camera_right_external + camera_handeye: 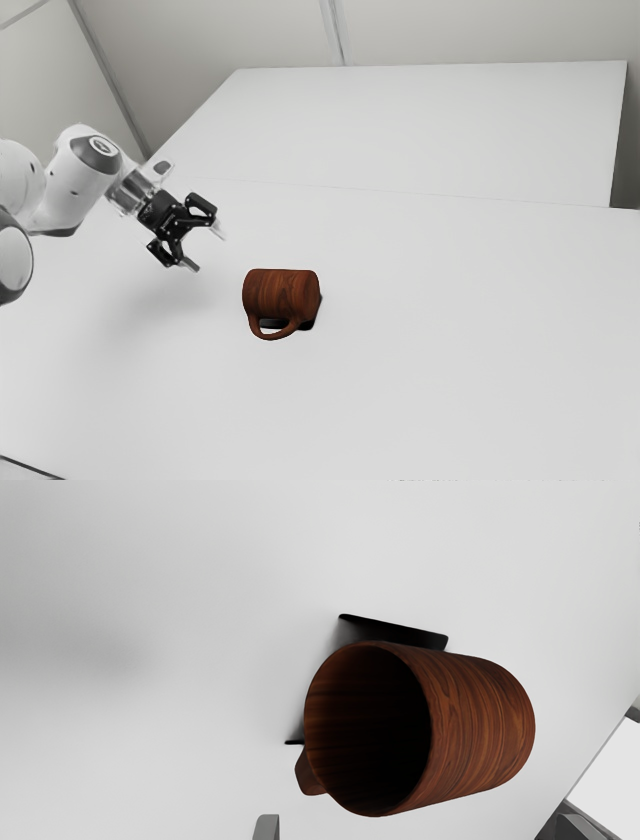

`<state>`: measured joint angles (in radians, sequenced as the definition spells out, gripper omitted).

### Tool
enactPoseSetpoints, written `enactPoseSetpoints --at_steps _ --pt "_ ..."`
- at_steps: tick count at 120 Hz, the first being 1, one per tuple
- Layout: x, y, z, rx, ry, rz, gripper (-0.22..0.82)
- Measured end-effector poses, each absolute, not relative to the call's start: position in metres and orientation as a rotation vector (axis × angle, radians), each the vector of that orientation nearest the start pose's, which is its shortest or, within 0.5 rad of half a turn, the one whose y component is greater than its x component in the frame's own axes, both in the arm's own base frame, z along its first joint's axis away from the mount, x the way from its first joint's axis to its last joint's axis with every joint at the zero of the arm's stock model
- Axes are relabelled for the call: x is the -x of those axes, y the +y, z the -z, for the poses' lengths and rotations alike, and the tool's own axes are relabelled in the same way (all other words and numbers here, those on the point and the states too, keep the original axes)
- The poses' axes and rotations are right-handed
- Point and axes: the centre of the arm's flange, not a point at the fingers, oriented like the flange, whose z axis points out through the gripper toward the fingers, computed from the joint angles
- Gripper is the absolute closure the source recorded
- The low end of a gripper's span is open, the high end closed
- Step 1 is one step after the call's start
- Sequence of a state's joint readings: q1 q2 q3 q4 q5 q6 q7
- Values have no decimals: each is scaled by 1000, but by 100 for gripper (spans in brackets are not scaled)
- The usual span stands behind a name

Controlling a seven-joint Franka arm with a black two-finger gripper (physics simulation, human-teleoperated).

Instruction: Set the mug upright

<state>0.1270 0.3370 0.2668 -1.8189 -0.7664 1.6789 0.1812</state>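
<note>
Leftmost in the exterior view, a black hand [206,249] hanging open over the white surface [450,350], fingers standing wide apart, then, farther right, a brown wood-grained mug [283,293] lying on its side, its handle [272,335] jutting out, its mouth [367,730] facing the wrist camera.

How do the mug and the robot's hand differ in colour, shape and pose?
The mug is reddish-brown with a wood grain, while the hand is mainly black. The mug is a rounded cup with one looped handle; the hand has two fingers, spread apart. The mug lies on its side on the white table, whereas the hand is raised above it, tilted. What they share: neither is upright.
</note>
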Motion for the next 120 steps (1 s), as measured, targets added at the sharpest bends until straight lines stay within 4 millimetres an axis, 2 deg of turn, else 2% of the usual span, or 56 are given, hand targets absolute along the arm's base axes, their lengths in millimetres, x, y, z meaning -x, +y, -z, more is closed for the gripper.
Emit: enactPoseSetpoints --at_steps 18,37,57,89,108,120 --pt "-567 141 -313 -2191 627 330 0" --pt "-558 124 -290 -2079 665 348 0" --pt "-562 106 -276 -2004 678 345 0" --pt "-573 89 -264 -1935 705 307 1" --pt "-576 88 -265 -1955 705 289 42" --pt "-578 86 -267 -1968 699 283 57"
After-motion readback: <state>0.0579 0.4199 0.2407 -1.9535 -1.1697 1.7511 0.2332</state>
